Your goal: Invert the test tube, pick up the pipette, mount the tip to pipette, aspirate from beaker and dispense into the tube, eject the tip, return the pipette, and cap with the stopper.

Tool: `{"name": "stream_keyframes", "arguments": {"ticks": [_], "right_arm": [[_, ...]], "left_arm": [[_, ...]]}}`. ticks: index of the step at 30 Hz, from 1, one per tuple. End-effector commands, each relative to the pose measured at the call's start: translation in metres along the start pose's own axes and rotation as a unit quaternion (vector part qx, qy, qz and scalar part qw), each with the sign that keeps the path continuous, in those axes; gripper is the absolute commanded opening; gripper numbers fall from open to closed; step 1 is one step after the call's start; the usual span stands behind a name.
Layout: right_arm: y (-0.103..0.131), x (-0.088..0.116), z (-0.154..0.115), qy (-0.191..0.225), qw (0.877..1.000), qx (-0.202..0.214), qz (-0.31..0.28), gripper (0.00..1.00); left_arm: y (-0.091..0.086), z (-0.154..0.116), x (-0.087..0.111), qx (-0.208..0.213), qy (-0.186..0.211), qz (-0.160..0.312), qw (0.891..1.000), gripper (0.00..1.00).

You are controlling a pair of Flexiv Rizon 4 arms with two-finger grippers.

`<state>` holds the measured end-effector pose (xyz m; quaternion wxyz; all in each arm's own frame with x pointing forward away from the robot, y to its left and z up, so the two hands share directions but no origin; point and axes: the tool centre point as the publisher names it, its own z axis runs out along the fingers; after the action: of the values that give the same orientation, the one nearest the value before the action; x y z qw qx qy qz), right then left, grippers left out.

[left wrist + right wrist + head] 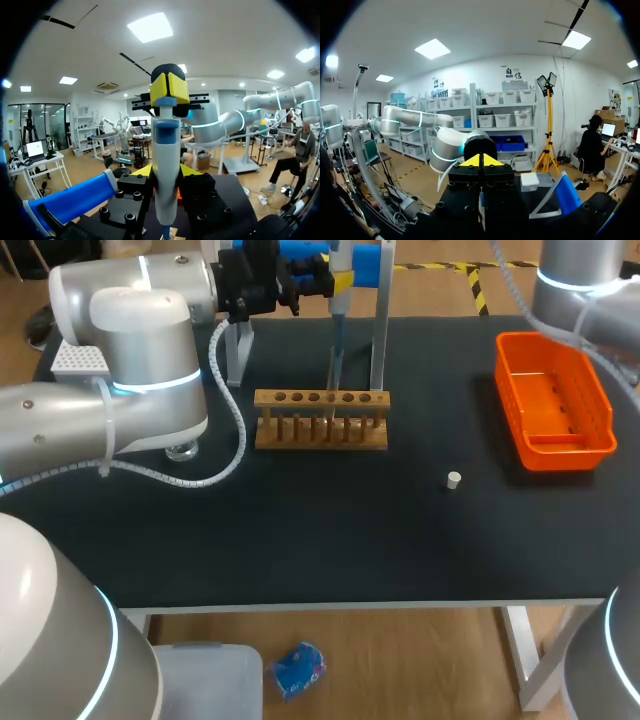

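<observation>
Pipette (166,165) is hanging upright in the left gripper (169,90), whose two yellow fingertips (159,90) are pinching its upper body from both sides, just under the dark cap. Seen from above, the left arm (140,360) is reaching across from the left side to the far middle of the black table (320,540), and the pipette's thin lower end is pointing down over the row of holes in the wooden test tube rack (320,435); whether a tube is standing in the hole beneath it is too small to tell. Right behind the rack, the pale uprights of the pipette stand (378,335) are rising on either side of the pipette. Left of the rack, a glass beaker (182,451) is sitting partly hidden under the left arm's elbow, with the arm's coiled cable drooping onto the table beside it, and a white tip box (78,360) is showing behind the arm. Right of the rack and nearer the front edge, the small white stopper (454,479) is standing alone. Farther right, an orange bin (566,454) is lying near the table's edge. The right gripper (480,161) is holding its yellow tips pressed together on top of the pipette, at its plunger.
</observation>
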<state>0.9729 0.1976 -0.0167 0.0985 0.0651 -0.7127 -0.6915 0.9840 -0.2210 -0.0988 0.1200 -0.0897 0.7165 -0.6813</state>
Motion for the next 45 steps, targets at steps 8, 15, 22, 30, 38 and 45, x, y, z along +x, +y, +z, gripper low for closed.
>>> {"name": "stream_keyframes", "arguments": {"ticks": [8, 15, 22, 30, 38, 45], "right_arm": [[0.019, 0.001, -0.003, 0.0, 1.0, 0.011, -0.019, 0.0], [0.033, 0.008, -0.012, -0.007, 0.999, 0.017, -0.033, 0.0], [0.046, 0.028, -0.036, -0.011, 0.998, 0.045, -0.049, 1.0], [0.033, 0.046, -0.075, -0.041, 0.988, 0.132, -0.065, 1.0], [-0.007, 0.059, -0.11, -0.069, 0.978, 0.188, -0.061, 1.0], [-0.053, 0.063, -0.119, -0.061, 0.97, 0.229, -0.049, 1.0]], "left_arm": [[-0.002, 0.001, 0.001, 0.001, -0.003, 0.0, 1.0, 0.0], [-0.002, 0.001, 0.001, 0.001, -0.003, 0.0, 1.0, 0.0], [-0.002, 0.001, 0.001, 0.001, -0.003, 0.0, 1.0, 0.0], [-0.002, 0.001, 0.001, 0.001, -0.003, 0.0, 1.0, 0.0], [-0.002, 0.001, 0.001, 0.001, -0.003, 0.0, 1.0, 0.0], [-0.002, 0.001, 0.001, 0.001, -0.003, 0.0, 1.0, 0.0]]}}
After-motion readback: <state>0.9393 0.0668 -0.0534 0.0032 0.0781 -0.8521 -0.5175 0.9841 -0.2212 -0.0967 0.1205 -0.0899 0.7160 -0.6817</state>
